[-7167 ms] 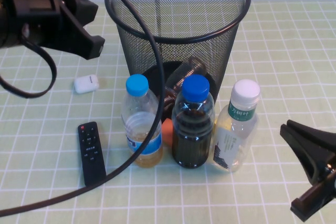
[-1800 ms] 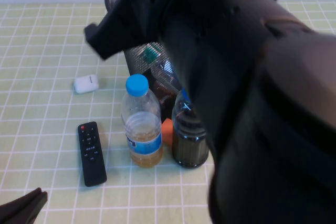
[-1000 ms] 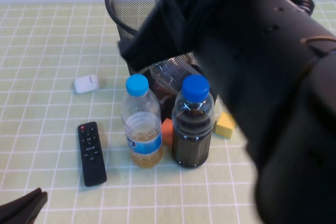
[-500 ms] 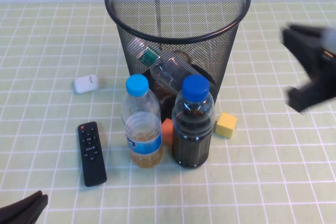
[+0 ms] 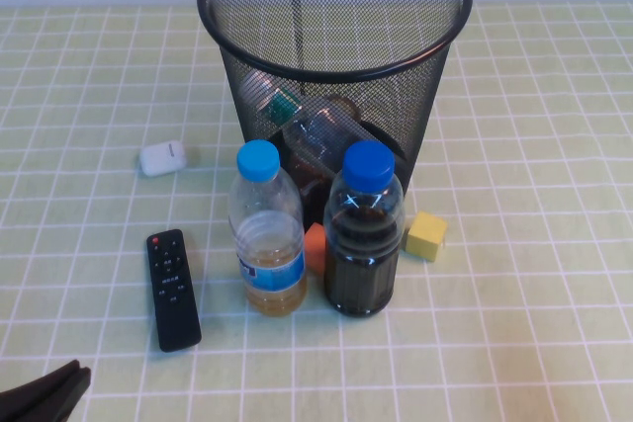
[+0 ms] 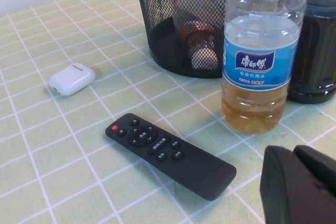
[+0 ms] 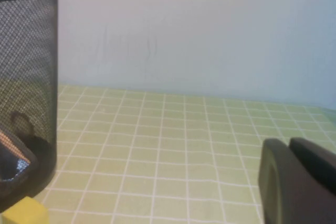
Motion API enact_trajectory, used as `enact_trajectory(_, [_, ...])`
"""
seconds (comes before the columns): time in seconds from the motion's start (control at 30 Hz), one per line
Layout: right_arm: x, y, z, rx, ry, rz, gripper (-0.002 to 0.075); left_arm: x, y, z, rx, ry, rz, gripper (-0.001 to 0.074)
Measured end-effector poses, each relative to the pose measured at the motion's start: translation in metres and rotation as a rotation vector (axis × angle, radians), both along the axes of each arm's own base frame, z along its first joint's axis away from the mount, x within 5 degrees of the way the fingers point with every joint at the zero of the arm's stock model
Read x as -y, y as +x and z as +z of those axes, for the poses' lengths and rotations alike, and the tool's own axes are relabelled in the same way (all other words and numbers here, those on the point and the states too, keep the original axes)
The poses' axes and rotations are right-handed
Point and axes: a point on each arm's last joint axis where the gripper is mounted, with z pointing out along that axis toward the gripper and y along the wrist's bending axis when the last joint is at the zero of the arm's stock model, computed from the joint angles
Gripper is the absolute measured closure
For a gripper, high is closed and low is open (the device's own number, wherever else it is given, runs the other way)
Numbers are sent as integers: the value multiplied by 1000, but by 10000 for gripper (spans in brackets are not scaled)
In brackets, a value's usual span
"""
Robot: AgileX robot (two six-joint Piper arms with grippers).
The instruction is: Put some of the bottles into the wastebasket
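- A table [image 5: 554, 96] covered in a pale green cloth with a grid of thin white lines fills the scene.
- A large round wastebasket [image 5: 334, 66] of black wire mesh stands upright near the far middle of the table, tapering to a solid black base.
- Inside the wastebasket lie two clear plastic bottles [image 5: 321, 135], seen through the mesh. One has a green-and-white label; the other, with a red-brown label, rests lower against the base.
- A rounded clear bottle of dark liquid [image 5: 364, 234] with a blue cap stands upright just in front of the wastebasket.
- Beside it, on the robot's left, stands a slimmer clear bottle with a blue label [image 5: 265, 234], a lighter blue cap and some amber liquid at the bottom.
- The left gripper [image 6: 299, 184], matte black and blocky, sits low at the near left corner of the table with its fingers closed on nothing.
- The right gripper [image 7: 296, 182], also dark and matte, shows only in its own wrist view, off to the wastebasket's right, closed and holding nothing.
- A flat black remote control [image 5: 173, 289] lies left of the bottles.
- A small smooth white earbud case [image 5: 162, 157] lies behind the remote control, about as far left.
- A yellow block [image 5: 426, 235] sits just right of the dark bottle.
- An orange block [image 5: 315, 247] peeks out between the two standing bottles.
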Motion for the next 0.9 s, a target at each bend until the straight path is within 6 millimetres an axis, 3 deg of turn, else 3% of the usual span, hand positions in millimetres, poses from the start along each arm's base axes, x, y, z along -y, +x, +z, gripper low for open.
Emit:
enact_trajectory(0.27, [1,-11,-28,50,-1,-14,729,0,0,0,1,-2,0,739])
enact_trajectory(0.73, [1,-11,-29,54,-2,-11,729,0,0,0,-4,1,0,739])
enact_trajectory(0.83, [1,-11,-30,38,-85,-20,730,0,0,0,-4,1,0,739])
enact_trajectory(0.9, [2,-11,-32,7,2,-22,730,0,0,0,-4,1,0,739])
